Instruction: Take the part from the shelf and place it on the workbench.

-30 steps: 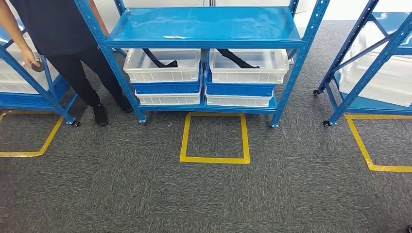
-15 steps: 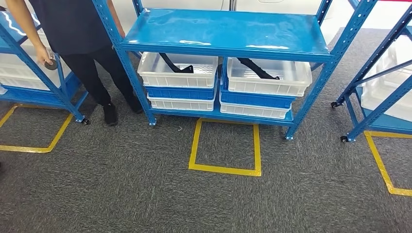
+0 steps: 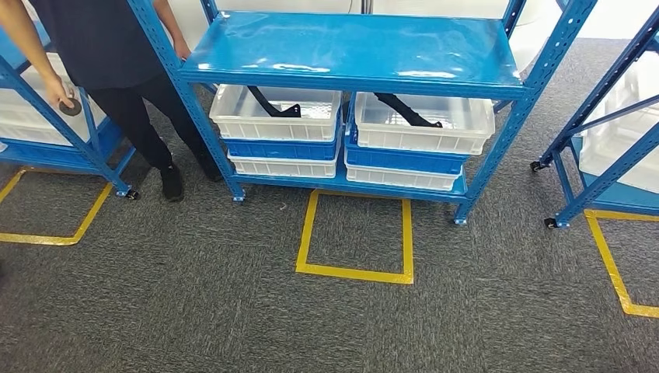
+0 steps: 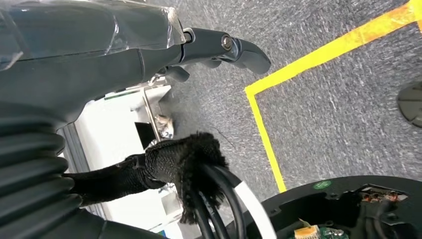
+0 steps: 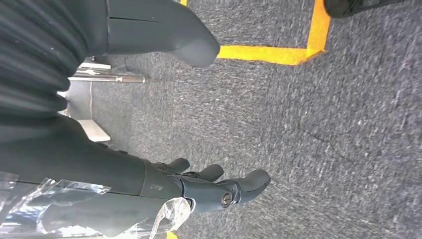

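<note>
At the upper left of the head view a person [image 3: 116, 70] in dark clothes stands on the grey carpet, one hand on a small dark round thing [image 3: 71, 106] at the frame of a blue side rack [image 3: 47, 116]. Just right of them, across the upper middle, stands the blue shelf [image 3: 350, 48], with two stacks of white and blue bins under its top board. The left top bin [image 3: 276, 116] holds a black part [image 3: 273, 105] lying aslant; the right top bin [image 3: 423, 124] holds a second black part [image 3: 402, 110], likewise aslant. Below the shelf a yellow tape square [image 3: 355, 237] marks the carpet. In the wrist views the left hand [image 4: 199, 47] and the right hand [image 5: 199, 186] hang over the carpet, fingers extended and apart, holding nothing.
</note>
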Tool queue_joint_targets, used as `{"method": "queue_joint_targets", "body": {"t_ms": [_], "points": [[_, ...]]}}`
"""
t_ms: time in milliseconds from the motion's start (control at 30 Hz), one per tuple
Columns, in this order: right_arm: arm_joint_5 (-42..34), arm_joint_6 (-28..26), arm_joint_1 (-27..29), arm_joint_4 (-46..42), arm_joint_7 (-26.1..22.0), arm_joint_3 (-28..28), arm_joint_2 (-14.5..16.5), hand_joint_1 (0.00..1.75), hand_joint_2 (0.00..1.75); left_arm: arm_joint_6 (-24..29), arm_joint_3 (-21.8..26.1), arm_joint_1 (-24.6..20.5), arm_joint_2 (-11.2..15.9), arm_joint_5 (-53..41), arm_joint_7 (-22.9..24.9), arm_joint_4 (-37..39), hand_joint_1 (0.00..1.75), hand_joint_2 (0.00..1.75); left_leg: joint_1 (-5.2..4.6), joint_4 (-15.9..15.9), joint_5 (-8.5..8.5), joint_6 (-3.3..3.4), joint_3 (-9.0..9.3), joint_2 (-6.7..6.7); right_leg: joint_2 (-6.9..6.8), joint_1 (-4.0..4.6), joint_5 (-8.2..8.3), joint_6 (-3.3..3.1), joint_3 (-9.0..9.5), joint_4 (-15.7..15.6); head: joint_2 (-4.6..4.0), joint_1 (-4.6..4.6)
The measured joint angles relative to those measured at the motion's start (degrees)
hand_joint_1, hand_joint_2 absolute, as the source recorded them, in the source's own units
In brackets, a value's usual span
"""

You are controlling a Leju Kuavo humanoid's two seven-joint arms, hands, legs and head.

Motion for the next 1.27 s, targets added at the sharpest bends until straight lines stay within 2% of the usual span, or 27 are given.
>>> {"method": "queue_joint_targets", "body": {"t_ms": [33, 67, 100, 200, 333, 1133, 1167, 1233, 1267], "points": [[0.14, 0.00, -0.01, 0.00, -0.07, 0.02, 0.01, 0.00, 1.75, 0.00, 0.01, 0.12, 0.02, 0.19, 0.05, 0.01, 0.00, 0.00, 0.07, -0.23, -0.01, -1.17, 0.14, 0.00, 0.00, 0.03, 0.01, -0.03, 0.04, 0.00, -0.01, 0.00], [0.27, 0.00, -0.01, 0.00, -0.11, 0.05, 0.02, 0.00, 1.75, -0.01, 0.02, 0.27, 0.04, 0.39, 0.10, 0.01, 0.00, 0.00, 0.09, -0.37, -0.01, -1.89, 0.24, 0.00, 0.00, 0.01, 0.03, -0.06, 0.09, -0.02, -0.01, -0.01], [0.39, 0.01, -0.02, 0.00, -0.15, 0.09, 0.05, 0.00, 1.75, -0.02, 0.04, 0.44, 0.04, 0.58, 0.16, 0.01, 0.00, 0.00, 0.06, -0.42, -0.01, -2.15, 0.29, -0.01, 0.00, -0.03, 0.06, -0.12, 0.15, -0.06, 0.00, -0.03], [0.47, 0.19, -0.02, 0.00, -0.15, 0.35, 0.27, 0.00, 1.75, -0.08, 0.21, 0.88, 0.06, 0.81, 0.46, 0.01, 0.00, 0.00, -0.04, -0.42, 0.03, -2.20, 0.34, 0.00, 0.00, -0.14, 0.20, -0.28, 0.28, -0.22, 0.00, -0.05], [0.45, 0.47, 0.00, 0.00, -0.15, 0.55, 0.61, 0.00, 1.75, 0.08, 0.82, 1.03, 0.06, 0.90, 0.69, 0.01, 0.00, 1.75, -0.16, -0.36, 0.03, -2.20, 0.39, 0.01, 0.00, -0.26, 0.25, -0.29, 0.36, -0.25, -0.01, -0.03], [-0.39, 0.65, -0.07, 0.00, 0.45, 1.38, 1.13, 0.00, 1.75, 1.80, 1.44, 0.08, 0.10, 0.66, 0.46, 0.01, 0.00, 1.75, -0.17, -0.35, 0.02, -2.19, 0.67, 0.02, -0.01, -0.29, 0.25, -0.30, 0.65, -0.24, -0.01, -0.02], [-0.40, 0.63, -0.08, 0.00, 0.48, 1.38, 1.13, 0.00, 1.31, 1.84, 1.44, 0.08, 0.10, 0.60, 0.29, 0.01, 0.00, 1.75, -0.17, -0.35, 0.02, -2.18, 0.67, 0.02, -0.01, -0.29, 0.25, -0.30, 0.65, -0.24, -0.01, -0.02], [-0.04, 0.53, -0.10, 0.00, 1.00, 1.45, 1.12, 0.00, 0.44, 1.99, 1.44, 0.08, 0.10, 0.54, -0.37, 0.01, 0.00, 0.87, -0.17, -0.35, 0.01, -2.18, 0.67, 0.02, -0.01, -0.29, 0.25, -0.30, 0.65, -0.24, -0.01, -0.02], [0.09, 0.50, -0.10, 0.00, 1.17, 1.48, 1.12, 0.00, 0.00, 2.04, 1.44, 0.08, 0.10, 0.53, -0.58, 0.00, 0.00, 0.58, -0.17, -0.35, 0.01, -2.18, 0.67, 0.02, -0.01, -0.29, 0.25, -0.30, 0.65, -0.24, -0.01, -0.02]]}}
